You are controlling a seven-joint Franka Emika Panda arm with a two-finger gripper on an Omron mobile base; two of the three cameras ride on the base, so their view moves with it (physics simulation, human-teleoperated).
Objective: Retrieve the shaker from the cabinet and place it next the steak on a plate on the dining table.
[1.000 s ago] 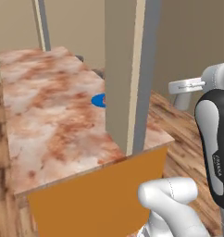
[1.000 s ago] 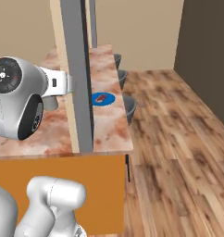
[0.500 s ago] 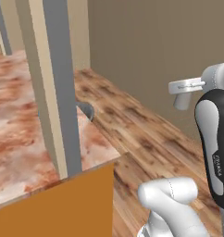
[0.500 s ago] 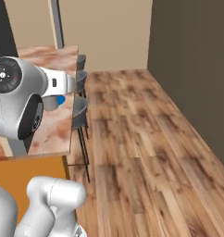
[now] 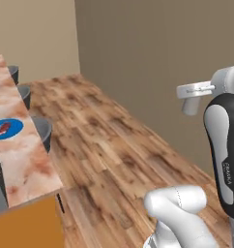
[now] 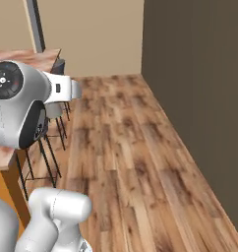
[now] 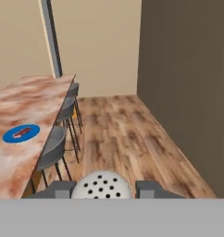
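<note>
- counter (image 7: 26, 104) far left, plate (image 7: 21, 133) with steak (image 7: 22, 131) on it
- whole view swung since a second ago: base turned, pillar gone from front, open floor (image 7: 127, 139) ahead
- claw (image 7: 102, 189) clamped on shaker (image 7: 102, 187), cap holes up
- carry phase, plate not yet reachable

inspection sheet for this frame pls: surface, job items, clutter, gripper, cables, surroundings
Surface: marbled dining table, mostly bare.
Job's things: blue plate on the table with the steak on it; shaker, perforated cap showing, sits between the fingers.
Clutter: nothing seen.
Gripper: gripper shut on the shaker, away from the table, over the floor.
Cables: nothing seen.
Surroundings: grey stools along the table edge, wood floor, dark wall, post at the table's far end.
</note>
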